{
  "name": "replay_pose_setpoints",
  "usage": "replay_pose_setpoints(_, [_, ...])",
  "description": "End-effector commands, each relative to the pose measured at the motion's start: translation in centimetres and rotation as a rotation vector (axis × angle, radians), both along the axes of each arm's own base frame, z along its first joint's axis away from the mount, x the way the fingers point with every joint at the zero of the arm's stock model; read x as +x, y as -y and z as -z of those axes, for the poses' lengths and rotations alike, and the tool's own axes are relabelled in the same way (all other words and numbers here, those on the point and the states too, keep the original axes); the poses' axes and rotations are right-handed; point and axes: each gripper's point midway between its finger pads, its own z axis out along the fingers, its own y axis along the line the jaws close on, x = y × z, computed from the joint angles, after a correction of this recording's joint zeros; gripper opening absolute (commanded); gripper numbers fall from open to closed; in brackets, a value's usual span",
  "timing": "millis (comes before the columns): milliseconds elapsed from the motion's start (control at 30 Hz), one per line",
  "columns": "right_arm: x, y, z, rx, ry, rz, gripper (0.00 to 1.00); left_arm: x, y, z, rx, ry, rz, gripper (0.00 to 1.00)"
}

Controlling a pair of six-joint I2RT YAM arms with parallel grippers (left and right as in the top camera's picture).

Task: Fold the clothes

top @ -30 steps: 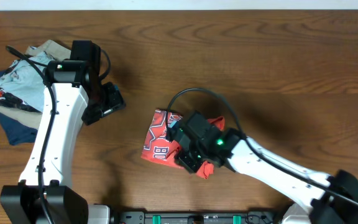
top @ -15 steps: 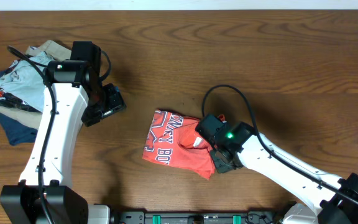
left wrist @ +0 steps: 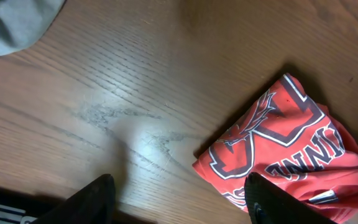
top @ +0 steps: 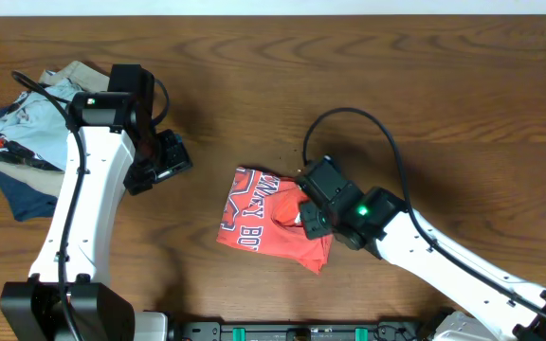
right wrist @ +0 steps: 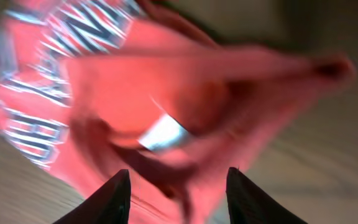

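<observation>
The coral-red T-shirt (top: 265,220) is being shown as a folded bundle on the wooden table (top: 425,85), with its white-and-dark lettering facing up. The right gripper (top: 309,220) is being held directly over one edge of the bundle, so that the bulk of the shirt is lying just beyond its tips. The right wrist view is blurred. Even so, the jaws are being seen standing apart with a clear gap between them, and nothing is being gripped. Red cloth is filling that view under and ahead of them, and a small white label (right wrist: 165,134) is being shown just ahead of the gap.

The left gripper (top: 167,159) is being held above bare wood, well apart from the shirt. In the left wrist view its jaws are being shown spread wide, with only table between them. The shirt is lying ahead of this gripper and off to one side, a printed corner being turned toward it. A pile of folded garments (top: 22,142), light blue on top with tan and navy beneath, is lying on the opposite side of the left gripper, away from the shirt.
</observation>
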Motion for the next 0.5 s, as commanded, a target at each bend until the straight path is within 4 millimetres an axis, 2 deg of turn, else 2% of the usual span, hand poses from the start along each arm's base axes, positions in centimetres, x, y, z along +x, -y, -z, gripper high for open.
replay_pose_setpoints(0, [-1.0, -2.4, -0.3, 0.091, -0.051, -0.116, 0.48, -0.2, -0.1, 0.4, 0.002, -0.017, 0.014, 0.68])
replay_pose_setpoints(200, [-3.5, -5.1, 2.4, 0.097, -0.138, -0.325, 0.53, -0.2, -0.1, 0.4, 0.002, -0.016, 0.014, 0.68])
replay_pose_setpoints(333, [-4.3, -6.1, 4.3, 0.078, -0.167, -0.365, 0.50, -0.2, -0.1, 0.4, 0.002, -0.016, 0.014, 0.68])
replay_pose_setpoints(367, [-4.3, -6.1, 4.6, 0.071, -0.172, -0.370, 0.43, -0.2, -0.1, 0.4, 0.002, -0.016, 0.014, 0.68])
replay_pose_setpoints(400, [-4.3, -6.1, 4.8, 0.065, -0.176, -0.368, 0.32, -0.2, -0.1, 0.4, 0.002, -0.016, 0.014, 0.68])
replay_pose_setpoints(467, [-4.0, -5.1, 5.2, 0.021, -0.171, -0.345, 0.01, -0.2, -0.1, 0.4, 0.002, -0.017, 0.014, 0.68])
